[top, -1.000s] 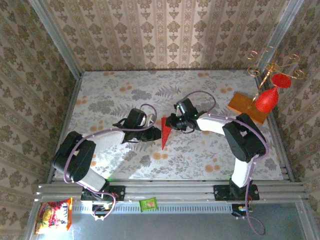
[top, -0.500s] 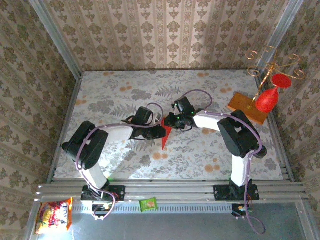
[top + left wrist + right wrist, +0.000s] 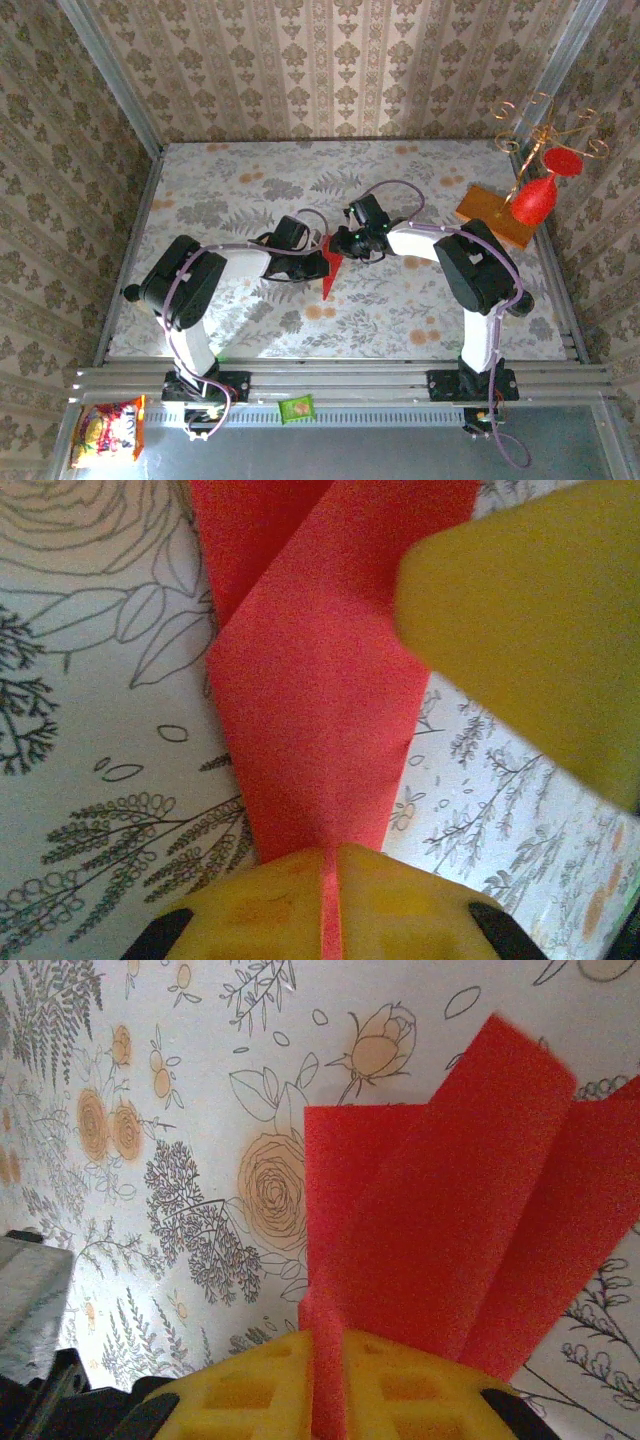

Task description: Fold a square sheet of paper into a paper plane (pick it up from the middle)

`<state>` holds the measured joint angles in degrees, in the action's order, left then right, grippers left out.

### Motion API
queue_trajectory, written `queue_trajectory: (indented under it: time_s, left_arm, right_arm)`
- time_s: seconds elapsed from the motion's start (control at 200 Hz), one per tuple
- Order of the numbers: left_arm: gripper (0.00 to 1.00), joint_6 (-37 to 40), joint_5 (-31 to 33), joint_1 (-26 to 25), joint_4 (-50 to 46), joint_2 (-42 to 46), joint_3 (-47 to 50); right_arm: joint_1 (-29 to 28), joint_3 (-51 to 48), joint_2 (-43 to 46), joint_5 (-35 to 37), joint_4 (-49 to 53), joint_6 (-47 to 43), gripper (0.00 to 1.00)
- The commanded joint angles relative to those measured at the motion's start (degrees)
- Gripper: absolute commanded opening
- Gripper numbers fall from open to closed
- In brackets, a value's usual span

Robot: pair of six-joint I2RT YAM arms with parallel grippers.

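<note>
Since a second ago the left gripper (image 3: 316, 260) has come to the red paper (image 3: 328, 277) and now pinches it. The right gripper (image 3: 342, 243) is at it too, still part open, at mid-table (image 3: 250, 180).

Walls of beige wallpaper with a brown damask pattern (image 3: 340, 60) close the top, the left and the right of the frame. In the middle lies a table cloth, pale with grey leaves and orange flowers (image 3: 230, 180). A grey metal rail (image 3: 340, 380) runs along the bottom.
</note>
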<state>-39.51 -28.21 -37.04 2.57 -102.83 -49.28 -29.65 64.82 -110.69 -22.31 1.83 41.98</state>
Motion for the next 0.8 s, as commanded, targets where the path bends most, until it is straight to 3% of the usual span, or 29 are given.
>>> queue_trajectory:
  time_s: [0.0,0.795]
  left_arm:
    - [0.11,-0.84,0.78,0.41,-1.91,-1.01,-1.35]
    - [0.14,-0.02,-1.98,0.39,-1.66,1.13,-2.58]
  right_arm:
    - [0.82,0.00,3.07,0.82,1.27,-1.95,0.17]
    - [0.82,1.65,-2.14,-0.64,5.00,-4.27,0.16]
